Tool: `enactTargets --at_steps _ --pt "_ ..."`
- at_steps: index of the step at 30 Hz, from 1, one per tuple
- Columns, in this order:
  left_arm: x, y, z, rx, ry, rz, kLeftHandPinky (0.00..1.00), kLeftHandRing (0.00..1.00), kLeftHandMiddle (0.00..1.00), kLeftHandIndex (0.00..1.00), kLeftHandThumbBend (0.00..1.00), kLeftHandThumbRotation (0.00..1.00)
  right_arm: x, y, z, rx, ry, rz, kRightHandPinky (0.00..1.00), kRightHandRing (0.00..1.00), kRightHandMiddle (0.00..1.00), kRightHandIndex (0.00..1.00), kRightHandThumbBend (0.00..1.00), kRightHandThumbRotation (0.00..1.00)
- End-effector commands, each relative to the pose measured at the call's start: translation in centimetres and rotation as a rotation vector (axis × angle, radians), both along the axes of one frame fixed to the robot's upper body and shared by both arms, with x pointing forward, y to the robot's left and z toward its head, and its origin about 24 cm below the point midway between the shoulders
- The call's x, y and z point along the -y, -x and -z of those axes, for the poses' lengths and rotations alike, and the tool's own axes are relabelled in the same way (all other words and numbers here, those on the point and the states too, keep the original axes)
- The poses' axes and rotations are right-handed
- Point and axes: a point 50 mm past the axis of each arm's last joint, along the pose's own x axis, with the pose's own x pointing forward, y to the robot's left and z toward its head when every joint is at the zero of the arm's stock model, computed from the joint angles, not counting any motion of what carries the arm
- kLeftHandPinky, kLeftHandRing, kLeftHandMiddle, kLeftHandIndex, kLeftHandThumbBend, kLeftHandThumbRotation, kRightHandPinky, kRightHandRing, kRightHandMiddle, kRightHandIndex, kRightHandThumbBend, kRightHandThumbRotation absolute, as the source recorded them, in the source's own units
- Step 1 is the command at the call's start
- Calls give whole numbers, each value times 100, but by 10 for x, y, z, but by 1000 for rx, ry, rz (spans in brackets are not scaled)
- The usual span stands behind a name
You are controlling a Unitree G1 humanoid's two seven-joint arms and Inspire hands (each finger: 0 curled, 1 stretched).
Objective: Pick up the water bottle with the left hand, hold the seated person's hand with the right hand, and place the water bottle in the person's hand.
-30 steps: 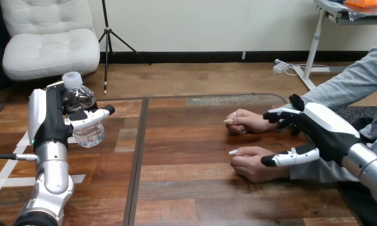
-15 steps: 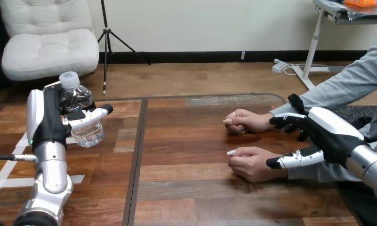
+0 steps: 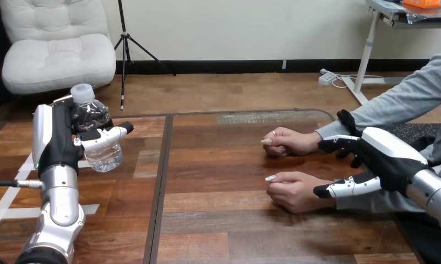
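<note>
left hand (image 3: 55, 140): clamped on the water bottle (image 3: 94, 129). The thumb wraps across the bottle's front and the palm is on its left side; the other fingers are hidden behind it. The bottle is upright, with a clear body and a white cap on top. It sits over the table (image 3: 223, 165) close to the left edge, toward the far-left corner. Its bottom looks lifted off the wood, but I can't confirm the gap from this angle. The left forearm (image 3: 61, 203) lies roughly level behind the hand, at the near-left corner.

right hand (image 3: 386, 157): spread, gripping nothing. It's at the table's right edge, palm facing left. The fingers (image 3: 339, 143) reach out beside the wrist of the person's farther hand (image 3: 288, 141). The thumb (image 3: 344, 187) is straight and lies across the wrist of the person's nearer hand (image 3: 295, 191). Can't tell whether thumb or fingers make contact. Nothing is curled round either wrist.

Both of the person's hands rest on the wood in the right half, loosely closed, knuckles toward the left edge. The farther one is about mid-depth. The nearer one is just in front of it, with a strip of bare wood between them. Grey sleeves (image 3: 405, 102) come in over the right edge.

The bottle and the person's hands are well apart, with the whole middle of the table between them. White tape strips (image 3: 11, 195) lie on the wood at the left edge, nearer than the bottle.
</note>
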Motion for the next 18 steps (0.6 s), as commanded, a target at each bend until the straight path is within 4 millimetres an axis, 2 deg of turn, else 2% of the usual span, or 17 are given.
enactTargets --at_steps 1,18 --pt "4 -15 -33 143 4 31 36 42 46 45 75 0 0 -19 -29 77 40 -14 67 80 84 84 92 57" --pt "3 -15 -34 141 21 32 36 42 45 45 74 0 4 -20 -23 21 60 13 70 83 85 85 94 54"
